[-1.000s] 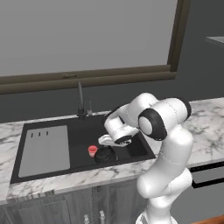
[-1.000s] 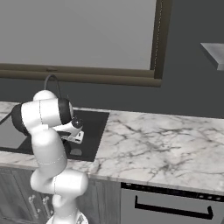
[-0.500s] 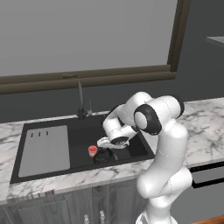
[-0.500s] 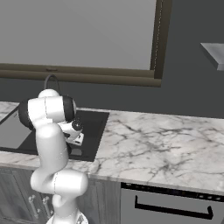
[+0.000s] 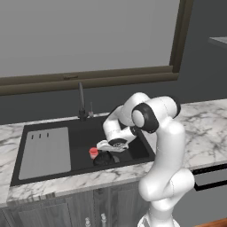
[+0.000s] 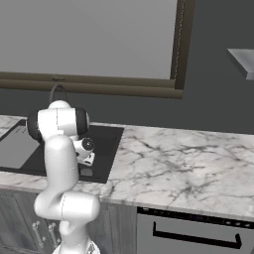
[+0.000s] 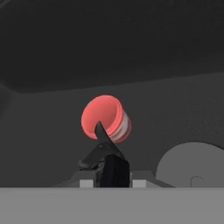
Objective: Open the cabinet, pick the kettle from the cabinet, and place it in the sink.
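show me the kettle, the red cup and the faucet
kettle [image 5: 105,158], left base view, its round black body
red cup [image 7: 105,118], hand view, its red face
faucet [image 5: 81,99], left base view, its upright stem

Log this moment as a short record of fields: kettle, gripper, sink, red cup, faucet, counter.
kettle: black kettle down inside the basin, at its front, beside the red cup; its handle rises between the fingertips in the hand view
gripper: gripper low in the sink right over the kettle; whether it grips the handle cannot be told
sink: black recessed sink with a grey drainboard on its left part
red cup: small red cup in the basin, just left of the kettle
faucet: thin dark faucet at the back rim
counter: marble counter
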